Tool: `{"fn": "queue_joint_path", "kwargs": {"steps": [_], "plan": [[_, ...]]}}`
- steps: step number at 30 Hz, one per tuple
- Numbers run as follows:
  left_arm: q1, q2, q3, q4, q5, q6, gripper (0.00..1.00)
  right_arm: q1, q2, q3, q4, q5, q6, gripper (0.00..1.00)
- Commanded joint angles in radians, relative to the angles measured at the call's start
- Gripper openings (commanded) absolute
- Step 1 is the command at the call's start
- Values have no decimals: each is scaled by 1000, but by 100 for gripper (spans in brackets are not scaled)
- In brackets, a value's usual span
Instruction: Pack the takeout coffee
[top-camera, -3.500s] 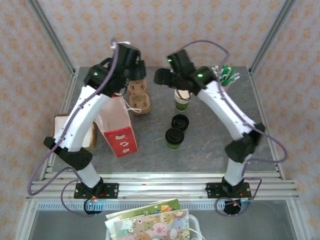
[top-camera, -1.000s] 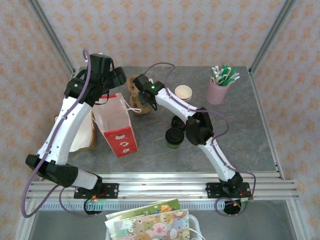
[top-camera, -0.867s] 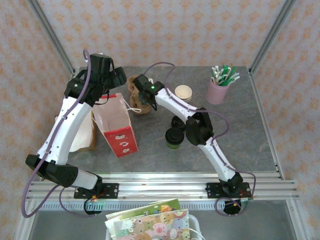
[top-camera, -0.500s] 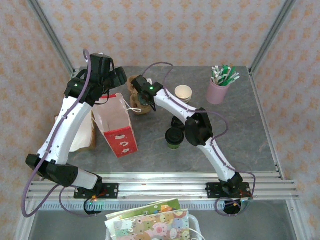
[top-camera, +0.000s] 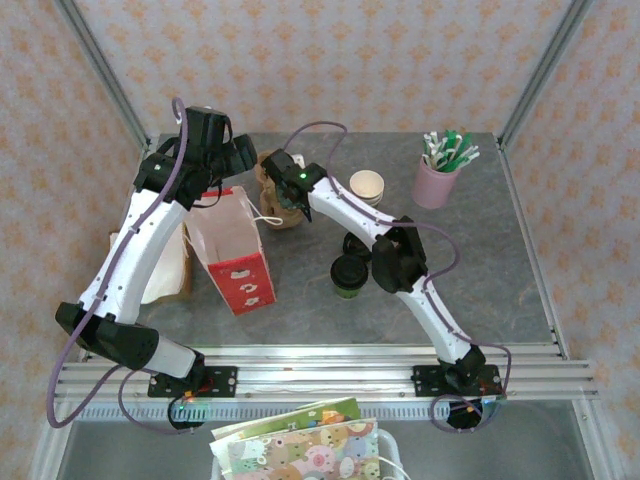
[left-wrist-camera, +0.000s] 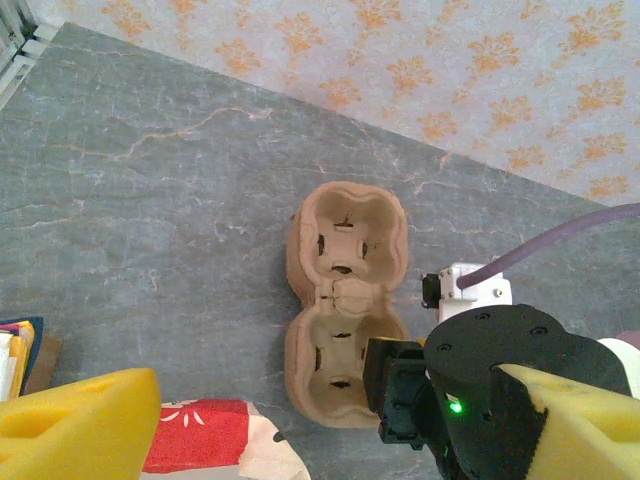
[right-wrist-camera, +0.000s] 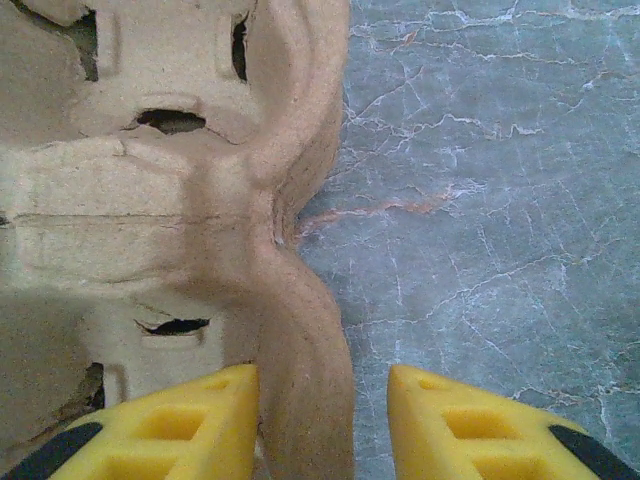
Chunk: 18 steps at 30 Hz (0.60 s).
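Observation:
The takeout coffee (top-camera: 347, 274), a green cup under a black lid, stands mid-table beside my right arm's elbow, with no gripper near it. My right gripper (top-camera: 288, 196) (right-wrist-camera: 322, 385) is down at the brown pulp cup carrier (top-camera: 270, 172) (left-wrist-camera: 345, 300) (right-wrist-camera: 150, 180). It is open and straddles the carrier's side wall: one yellow finger (right-wrist-camera: 190, 420) sits inside against the wall, while the other stays outside with a gap. My left gripper (top-camera: 238, 155) (left-wrist-camera: 330, 400) hovers wide open above the carrier, holding nothing.
A red-and-white paper bag (top-camera: 235, 250) (left-wrist-camera: 200, 450) stands open left of the carrier. A loose black lid (top-camera: 355, 243) lies behind the coffee. A lidless cup (top-camera: 367, 184) and a pink cup of straws (top-camera: 438, 180) stand at the back right.
The right gripper left the lidless cup at the back and came down on the carrier's edge, where it has barely shifted over the last second. The left gripper drew back left and nudged downward.

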<state>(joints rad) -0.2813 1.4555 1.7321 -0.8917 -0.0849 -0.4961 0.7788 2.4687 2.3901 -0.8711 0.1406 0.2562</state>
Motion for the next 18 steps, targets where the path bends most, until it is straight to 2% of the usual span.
{"fn": "queue_joint_path", "kwargs": {"steps": [1, 7, 18], "plan": [[-2, -3, 13, 20, 4, 5, 87, 8, -61, 22, -25, 24, -8, 37], [-2, -3, 17, 18, 3, 5, 88, 8, -57, 11, -18, 17, -3, 30], [-2, -4, 13, 20, 2, 7, 88, 8, -44, 9, -14, 14, -5, 29]]}}
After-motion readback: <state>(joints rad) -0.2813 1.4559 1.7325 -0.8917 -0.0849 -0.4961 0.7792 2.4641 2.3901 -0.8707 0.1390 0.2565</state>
